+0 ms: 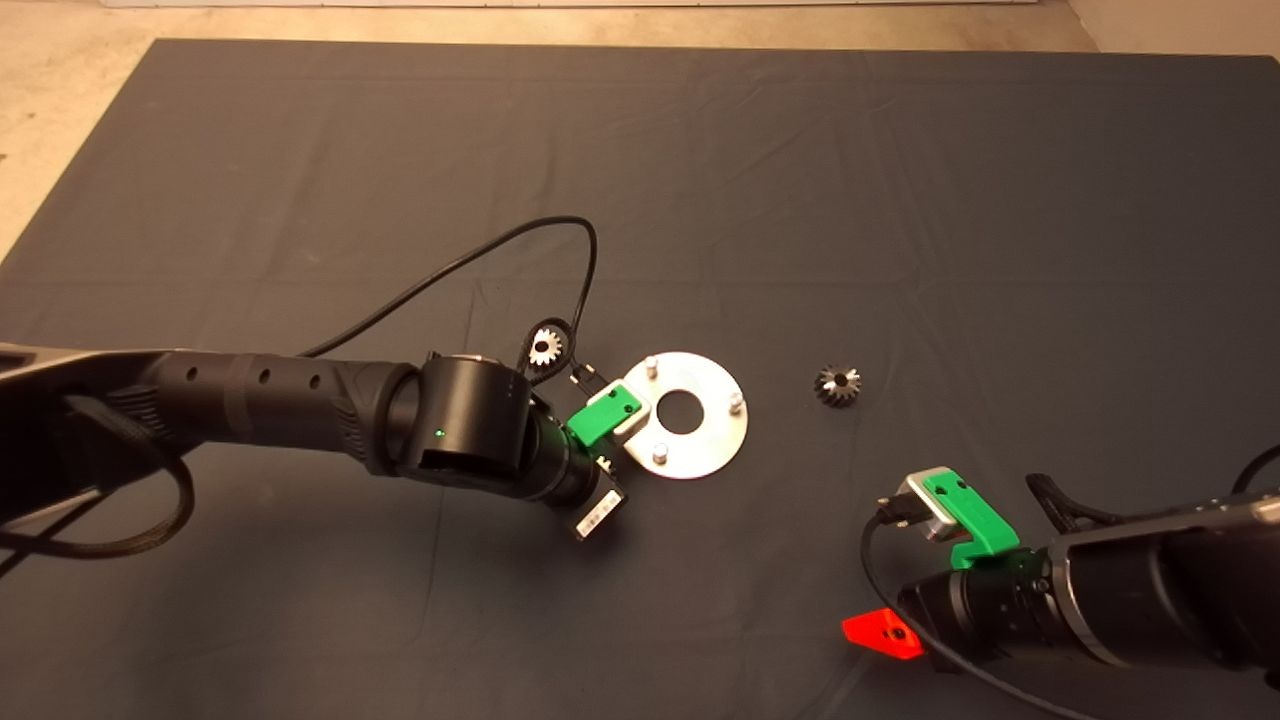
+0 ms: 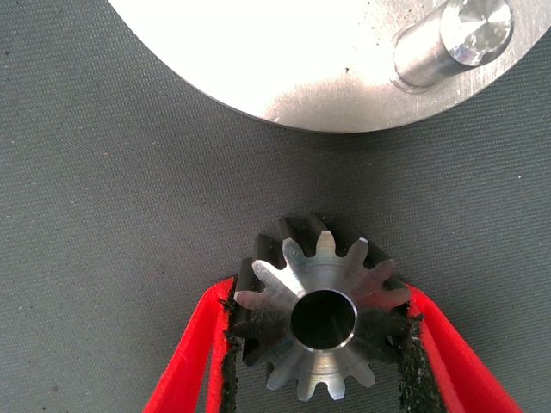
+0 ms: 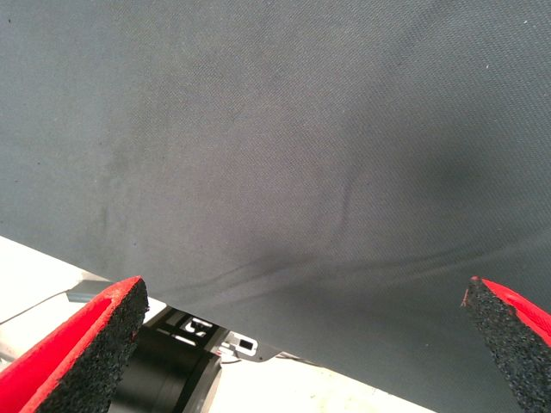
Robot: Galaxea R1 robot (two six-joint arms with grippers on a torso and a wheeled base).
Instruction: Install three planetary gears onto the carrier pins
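Silvery teeth are showing between the red fingers (image 2: 200, 344) of the left gripper (image 2: 320, 361): it is clamping a planetary gear (image 2: 323, 317) by its flanks, bore facing up at the wrist camera. That gear is hanging just off the rim of the carrier disc (image 1: 705, 440), and the nearest carrier pin (image 2: 454, 41) is standing upright just beyond the rim, apart from the gear. The coming move is hinging on that offset: bore over pin, axes parallel, then down. A second silvery gear (image 1: 546, 347) is lying on the mat (image 1: 900, 200) behind the left wrist; the darker gear (image 1: 838, 384) is sitting right of the disc. All three pins are looking bare. The right gripper (image 3: 301, 344) is waiting at the lower right, fingers spread wide, nothing between them.
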